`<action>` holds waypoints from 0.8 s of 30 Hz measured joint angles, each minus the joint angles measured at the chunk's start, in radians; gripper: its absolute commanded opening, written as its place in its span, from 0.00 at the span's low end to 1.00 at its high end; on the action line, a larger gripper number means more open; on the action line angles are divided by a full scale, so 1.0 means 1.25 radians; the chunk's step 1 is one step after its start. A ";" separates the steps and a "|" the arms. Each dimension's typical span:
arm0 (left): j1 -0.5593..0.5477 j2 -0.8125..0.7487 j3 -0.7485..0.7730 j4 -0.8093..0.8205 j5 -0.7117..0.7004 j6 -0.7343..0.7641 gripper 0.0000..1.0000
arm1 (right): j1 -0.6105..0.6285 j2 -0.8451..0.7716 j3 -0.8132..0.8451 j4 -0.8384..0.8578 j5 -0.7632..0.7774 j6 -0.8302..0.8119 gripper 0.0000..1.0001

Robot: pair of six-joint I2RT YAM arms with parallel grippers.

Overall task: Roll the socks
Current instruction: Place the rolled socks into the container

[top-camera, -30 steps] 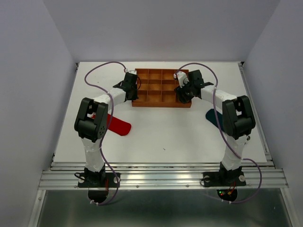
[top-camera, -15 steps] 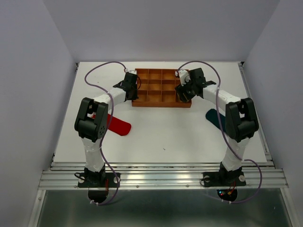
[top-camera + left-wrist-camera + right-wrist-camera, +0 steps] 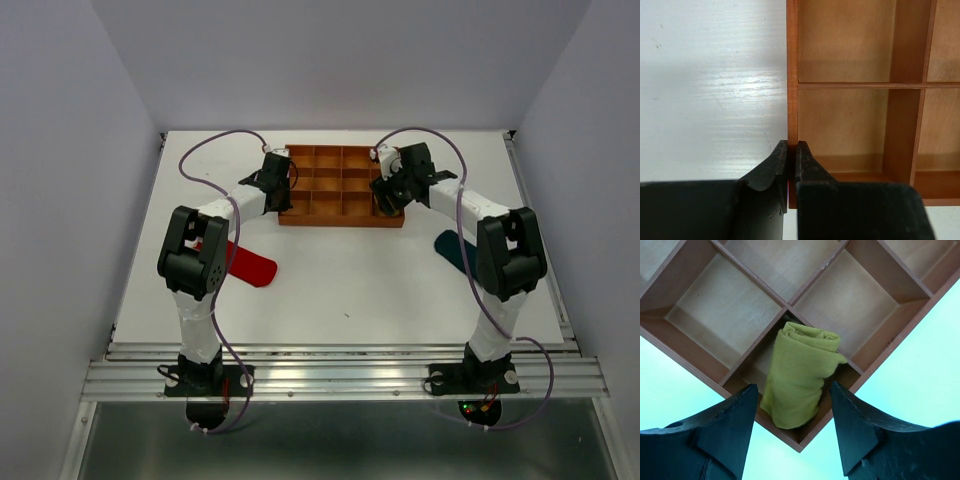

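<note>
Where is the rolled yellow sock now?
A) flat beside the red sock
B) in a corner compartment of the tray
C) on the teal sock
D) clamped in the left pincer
B: the right wrist view shows the yellow sock in a corner compartment of the tray, framed by the open right pincer.

Far centre of desk [image 3: 350, 290]: tray [image 3: 340, 219]. In its near-right corner compartment: rolled sock [image 3: 800, 372], with right end effector [image 3: 792, 386] above, one finger either side. At tray's left wall: left end effector [image 3: 790, 147], straddling it. Nearer than tray, flat on desk: left sock [image 3: 250, 266] beside left arm, right sock [image 3: 449, 248] beside right arm.
</note>
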 measured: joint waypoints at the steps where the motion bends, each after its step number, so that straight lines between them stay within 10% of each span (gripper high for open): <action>1: 0.000 0.000 0.000 0.000 0.000 0.000 0.00 | 0.000 0.002 0.001 0.002 -0.003 0.001 0.65; 24: 0.000 0.001 0.002 -0.002 0.002 0.000 0.00 | 0.022 0.047 0.011 0.045 0.077 0.021 0.64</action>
